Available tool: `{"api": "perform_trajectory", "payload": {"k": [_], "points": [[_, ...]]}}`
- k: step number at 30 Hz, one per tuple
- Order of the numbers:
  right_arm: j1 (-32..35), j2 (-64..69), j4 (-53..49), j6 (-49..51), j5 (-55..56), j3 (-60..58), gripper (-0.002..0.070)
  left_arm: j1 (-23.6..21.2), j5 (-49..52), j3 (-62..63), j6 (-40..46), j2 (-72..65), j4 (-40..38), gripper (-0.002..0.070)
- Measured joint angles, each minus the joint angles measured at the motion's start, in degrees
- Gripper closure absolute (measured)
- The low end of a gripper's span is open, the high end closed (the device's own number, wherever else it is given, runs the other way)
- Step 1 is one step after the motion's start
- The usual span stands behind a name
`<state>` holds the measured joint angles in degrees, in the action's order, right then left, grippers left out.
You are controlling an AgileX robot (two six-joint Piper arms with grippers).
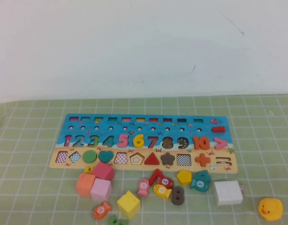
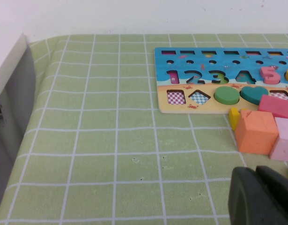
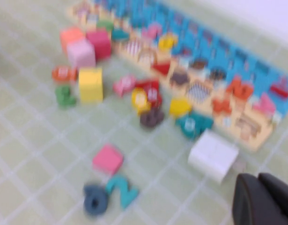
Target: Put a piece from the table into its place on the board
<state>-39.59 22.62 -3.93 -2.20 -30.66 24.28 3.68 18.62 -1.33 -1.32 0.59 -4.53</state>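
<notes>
Below the board (image 1: 64, 123), blocks (image 1: 129, 204) crowd the table (image 1: 31, 187); right gripper (image 3: 260, 197) closed, empty; left gripper (image 2: 256, 197) looks closed.

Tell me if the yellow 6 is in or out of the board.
In: the yellow 6 sits in the board between the 5 and 7.

Lab-like tabletop setup: grid-marked green cloth (image 1: 36, 140), bare white wall (image 1: 134, 42), scattered toy pieces.

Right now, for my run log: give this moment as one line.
piece: yellow 6 seated on board | left hand: shut, raised above the table | right hand: shut, high above the table
</notes>
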Motion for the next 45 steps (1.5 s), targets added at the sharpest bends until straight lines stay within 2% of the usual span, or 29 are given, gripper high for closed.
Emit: {"api": "perform_trajectory", "payload": {"k": [4,6,12,18,21,28,37,45], "points": [[3.39,-5.79,-0.96,1.52,9.85,-7.33,0.0678,0.0,0.0,0.0,0.0,0.0,0.0,0.0678],[7.79,-8.73,-1.12,2.2,13.03,-10.21,0.0678,0.0,0.0,0.0,0.0,0.0,0.0,0.0678],[24.25,-15.6,-1.26,2.2,14.86,-15.54,0.0678,0.0,0.0,0.0,0.0,0.0,0.0,0.0678],[36.76,-21.35,-1.35,2.2,15.14,-18.09,0.0678,0.0,0.0,0.0,0.0,0.0,0.0,0.0678],[38.95,-22.43,-1.35,2.2,15.16,-18.65,0.0678,0.0,0.0,0.0,0.0,0.0,0.0,0.0678],[39.06,-22.62,-0.43,2.2,14.23,-19.32,0.0678,0.0,0.0,0.0,0.0,0.0,0.0,0.0678],[39.15,-23.15,0.22,2.2,19.02,-25.68,0.0678,0.0,0.0,0.0,0.0,0.0,0.0,0.0678],[39.29,-23.15,0.26,2.9,12.52,-25.8,0.0678,0.0,0.0,0.0,0.0,0.0,0.0,0.0678]]}}
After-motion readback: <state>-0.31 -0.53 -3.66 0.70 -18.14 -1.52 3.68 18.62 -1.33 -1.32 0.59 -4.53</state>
